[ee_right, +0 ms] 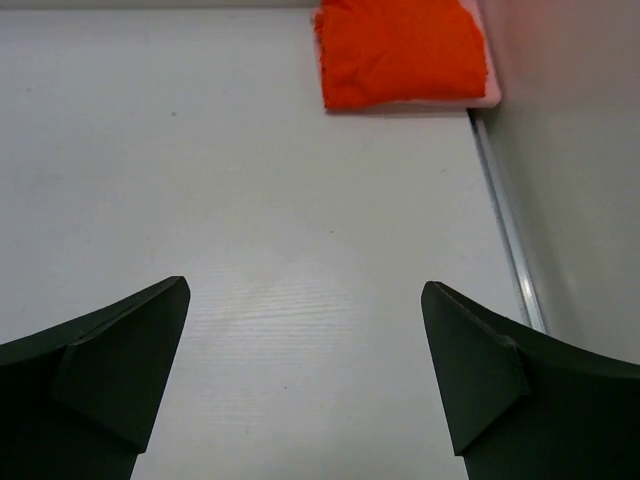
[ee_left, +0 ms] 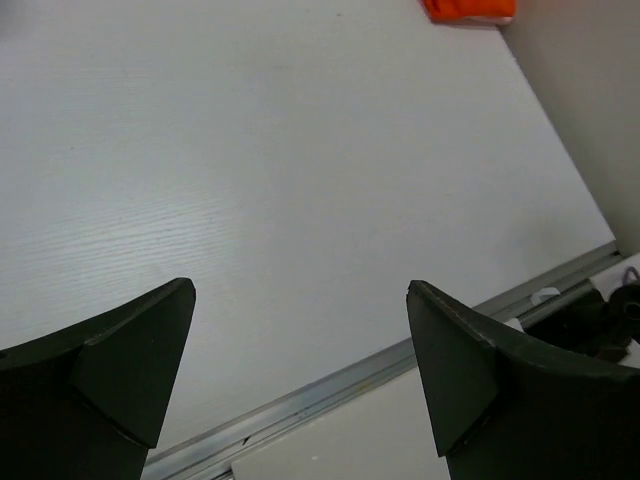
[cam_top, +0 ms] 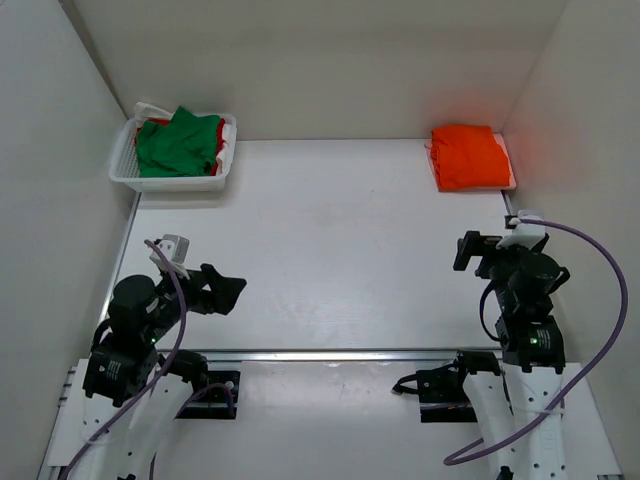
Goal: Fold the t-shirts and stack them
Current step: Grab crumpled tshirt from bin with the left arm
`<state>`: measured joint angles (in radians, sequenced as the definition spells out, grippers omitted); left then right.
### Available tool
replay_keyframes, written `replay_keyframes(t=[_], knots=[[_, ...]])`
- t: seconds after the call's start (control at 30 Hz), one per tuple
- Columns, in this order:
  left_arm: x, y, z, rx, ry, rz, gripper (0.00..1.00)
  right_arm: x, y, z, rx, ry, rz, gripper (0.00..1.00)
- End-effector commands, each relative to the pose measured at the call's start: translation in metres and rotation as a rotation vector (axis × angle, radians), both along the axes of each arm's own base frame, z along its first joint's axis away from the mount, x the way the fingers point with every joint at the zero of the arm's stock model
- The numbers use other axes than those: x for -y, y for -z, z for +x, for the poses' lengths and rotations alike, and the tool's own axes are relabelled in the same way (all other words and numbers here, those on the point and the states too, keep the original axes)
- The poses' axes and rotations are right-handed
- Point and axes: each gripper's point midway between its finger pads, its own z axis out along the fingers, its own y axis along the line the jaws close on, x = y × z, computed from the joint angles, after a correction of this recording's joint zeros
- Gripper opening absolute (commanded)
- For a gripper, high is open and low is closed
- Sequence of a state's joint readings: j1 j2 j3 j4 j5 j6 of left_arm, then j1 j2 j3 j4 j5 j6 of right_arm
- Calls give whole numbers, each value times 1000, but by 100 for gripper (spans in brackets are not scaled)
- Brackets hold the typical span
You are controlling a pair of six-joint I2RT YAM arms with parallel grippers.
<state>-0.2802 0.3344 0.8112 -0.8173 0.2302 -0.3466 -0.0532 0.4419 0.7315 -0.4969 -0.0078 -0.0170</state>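
Since the green t-shirt [cam_top: 178, 142] lies crumpled over the red one [cam_top: 152, 124] in the white basket [cam_top: 170, 182] at the far left corner, the left jaws, spread wide and empty near the front edge, should probably pinch only that top layer and lift it onto the bare bench [cam_top: 320, 270]. There the right jaws, equally wide and empty, could take a second corner. The orange t-shirt [cam_top: 470, 156] sits folded at the far right corner.

orange t-shirt [cam_top: 470, 157] folded in far right corner, green t-shirt [cam_top: 178, 143] crumpled atop red t-shirt [cam_top: 225, 142] in basket [cam_top: 165, 182]
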Motion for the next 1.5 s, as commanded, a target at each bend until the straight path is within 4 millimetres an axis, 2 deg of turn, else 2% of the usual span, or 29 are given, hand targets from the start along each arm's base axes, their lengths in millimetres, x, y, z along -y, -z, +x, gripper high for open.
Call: replay_keyframes(t=[0.0,0.07,0.2,0.33,0.43,0.5,0.57,0.63,0.7,0.73,0.8,0.83,0.87,0.9,0.93,0.97,1.0,1.03,1.07,1.1,1.13,1.17,1.2,1.23,1.3,1.33,1.37,1.4,1.47], knots=[[20,-47,-14,157,142,-73,99,-10,7,10,-103,-38,12,99],[19,-88,-17,301,115,-176,99,-12,1,15,-148,-39,-3,99],[16,-114,-8,336,98,-143,98,-33,4,32,-193,-122,113,100],[0,-126,-6,364,21,-73,99,-38,24,42,-265,-128,161,99],[-18,-124,16,333,-107,-50,99,-48,38,44,-294,-140,128,99],[-24,-119,42,305,-185,-53,99,-56,44,46,-301,-159,140,99],[-40,-121,69,309,-320,-43,99,-75,35,49,-277,-240,195,77],[-35,-126,94,335,-334,-35,99,-92,29,51,-276,-317,242,61],[-43,-128,134,336,-432,-40,99,-111,24,50,-284,-373,252,57],[-50,-141,145,381,-459,-56,98,-112,26,51,-300,-357,240,54],[-54,-135,186,318,-472,-58,95,-120,20,51,-295,-364,215,34],[-59,-136,207,279,-486,-42,98,-120,21,54,-306,-358,211,34],[-55,-160,214,304,-467,-44,99,-123,20,53,-312,-380,220,34],[-56,-134,238,211,-456,29,90,-119,19,55,-317,-379,220,32],[-54,-126,258,149,-451,68,83,-118,22,55,-335,-378,225,29],[-62,-126,277,111,-468,85,64,-116,22,58,-332,-373,224,21],[-60,-145,285,140,-462,82,45,-112,23,62,-327,-364,217,10],[-66,-123,302,81,-481,106,36,-106,22,65,-325,-346,221,8],[-71,-121,319,67,-489,106,34,-107,22,68,-327,-359,218,7],[-78,-136,327,93,-499,89,48,-103,23,72,-337,-352,235,4],[-86,-118,344,54,-505,85,70,-97,20,77,-326,-347,228,0],[-91,-114,361,57,-511,81,77,-100,22,78,-335,-359,234,0],[-108,-125,367,82,-547,80,90,-97,22,83,-331,-351,229,0],[-118,-107,382,52,-561,95,94,-97,19,87,-315,-348,223,0],[-133,-91,406,25,-590,120,86,-96,24,94,-328,-338,209,3],[-138,-84,412,15,-604,137,64,-98,19,97,-319,-340,203,4],[-145,-75,420,2,-629,152,57,-98,20,103,-324,-340,196,5],[-147,-68,427,3,-639,163,54,-99,21,106,-330,-338,195,6],[-155,-39,444,-26,-664,198,66,-102,18,114,-323,-342,197,7]])
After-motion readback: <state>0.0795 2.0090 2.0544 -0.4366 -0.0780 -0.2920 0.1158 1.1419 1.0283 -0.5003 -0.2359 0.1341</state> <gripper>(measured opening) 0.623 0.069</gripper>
